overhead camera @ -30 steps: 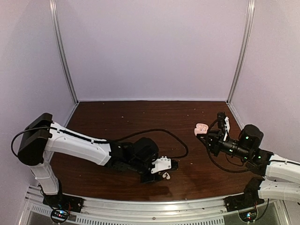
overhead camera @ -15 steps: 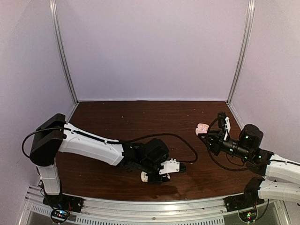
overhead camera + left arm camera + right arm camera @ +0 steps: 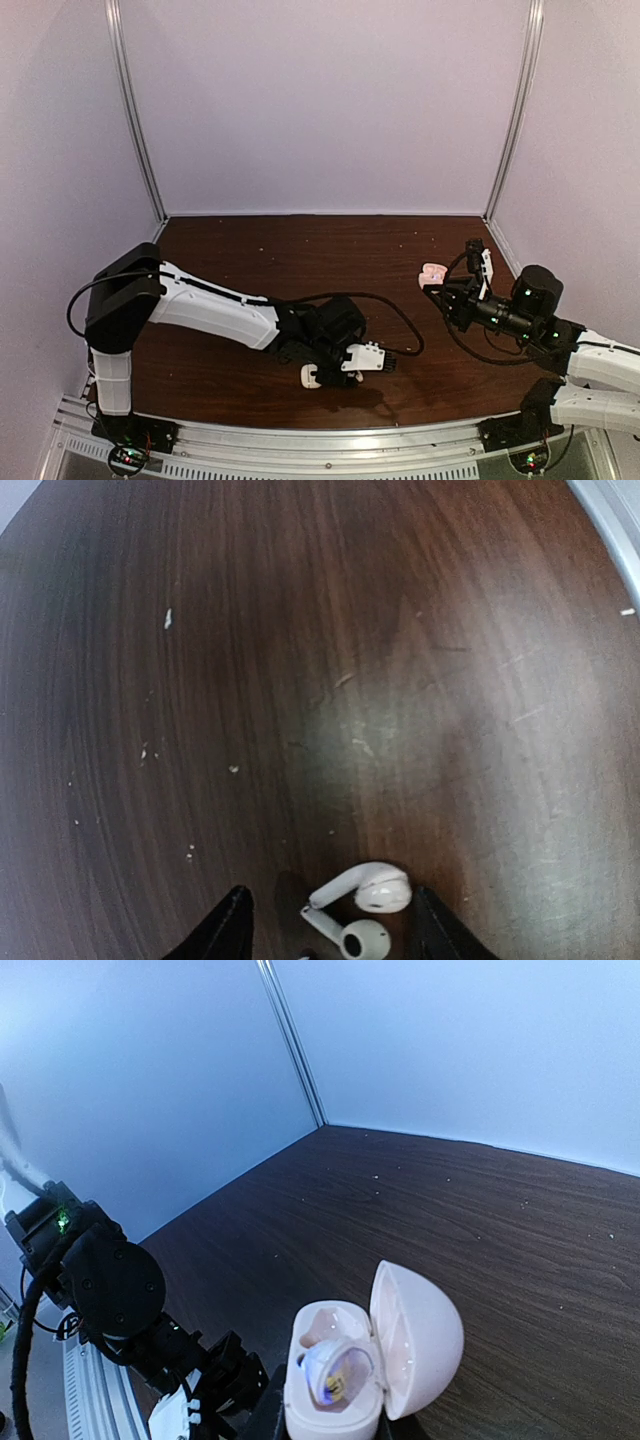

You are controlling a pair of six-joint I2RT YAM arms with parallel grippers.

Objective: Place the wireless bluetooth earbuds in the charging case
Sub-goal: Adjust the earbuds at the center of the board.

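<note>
White, glossy and tiny, the earbuds [image 3: 375,888] lie on the table [image 3: 300,630] right between your left gripper [image 3: 332,932] fingers, their stem tips meeting. You have those fingers spread and straddling both buds. Closing here would likely pinch the pair rather than one, and such smooth rounded shells look apt to slip out.

Your right gripper [image 3: 441,288] is clamped on the case [image 3: 330,1390], well apart from the left. It is held off the wood with the lid [image 3: 420,1335] hinged back, presumably to present the wells. The case is pale, rounded and shiny. Something glints inside it, but I cannot tell what. The wood is dark, scuffed and flecked.
</note>
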